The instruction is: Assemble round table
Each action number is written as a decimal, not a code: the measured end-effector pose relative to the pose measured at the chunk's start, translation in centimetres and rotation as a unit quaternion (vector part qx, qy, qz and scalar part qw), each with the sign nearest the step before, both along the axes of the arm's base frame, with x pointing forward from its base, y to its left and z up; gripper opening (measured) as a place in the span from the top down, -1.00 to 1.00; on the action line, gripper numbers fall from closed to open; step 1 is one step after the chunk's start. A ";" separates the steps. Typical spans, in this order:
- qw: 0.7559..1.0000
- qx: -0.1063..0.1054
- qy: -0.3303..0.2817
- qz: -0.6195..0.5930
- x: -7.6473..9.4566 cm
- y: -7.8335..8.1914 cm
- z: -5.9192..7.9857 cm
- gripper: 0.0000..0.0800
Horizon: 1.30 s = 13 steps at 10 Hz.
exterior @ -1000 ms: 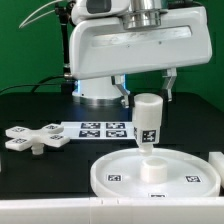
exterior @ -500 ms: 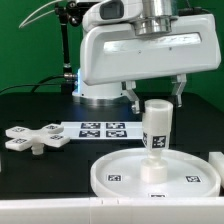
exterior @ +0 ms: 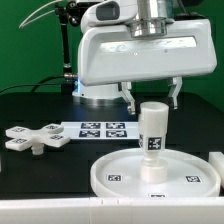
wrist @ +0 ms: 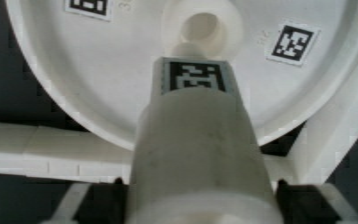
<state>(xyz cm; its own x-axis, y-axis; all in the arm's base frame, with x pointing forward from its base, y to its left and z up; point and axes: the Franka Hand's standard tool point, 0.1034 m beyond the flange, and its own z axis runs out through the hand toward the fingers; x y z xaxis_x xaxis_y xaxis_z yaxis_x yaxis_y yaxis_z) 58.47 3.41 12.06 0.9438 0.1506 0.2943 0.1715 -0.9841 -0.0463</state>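
Arm poised above the round disc (exterior: pixel 155 174)

Gripper (exterior: pixel 150 97) points down at a slight tilt, fingers clamped on the upright cylinder leg (exterior: pixel 152 130), its base at the disc's centre.

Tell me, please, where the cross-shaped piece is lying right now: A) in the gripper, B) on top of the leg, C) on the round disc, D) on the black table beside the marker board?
D: the cross-shaped piece lies flat on the black table, at the exterior view's left of the marker board.

The white cylinder leg (exterior: pixel 152 136) is held upright at the rimmed round disc's (exterior: pixel 110 172) centre; the cross-shaped piece (exterior: pixel 36 139) lies flat at the exterior view's left.
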 end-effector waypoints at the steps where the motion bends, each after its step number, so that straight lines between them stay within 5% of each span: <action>1: 1.000 0.000 -0.002 0.000 0.0 0.0 0.2 -0.02; 13: 1.000 0.000 0.014 0.007 -1.2 1.0 -2.0 -0.02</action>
<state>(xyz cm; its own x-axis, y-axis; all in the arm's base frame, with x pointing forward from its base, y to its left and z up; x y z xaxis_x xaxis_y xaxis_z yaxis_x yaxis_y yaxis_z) 57.26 4.37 10.09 0.9496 0.1635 0.2673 0.1834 -0.9817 -0.0510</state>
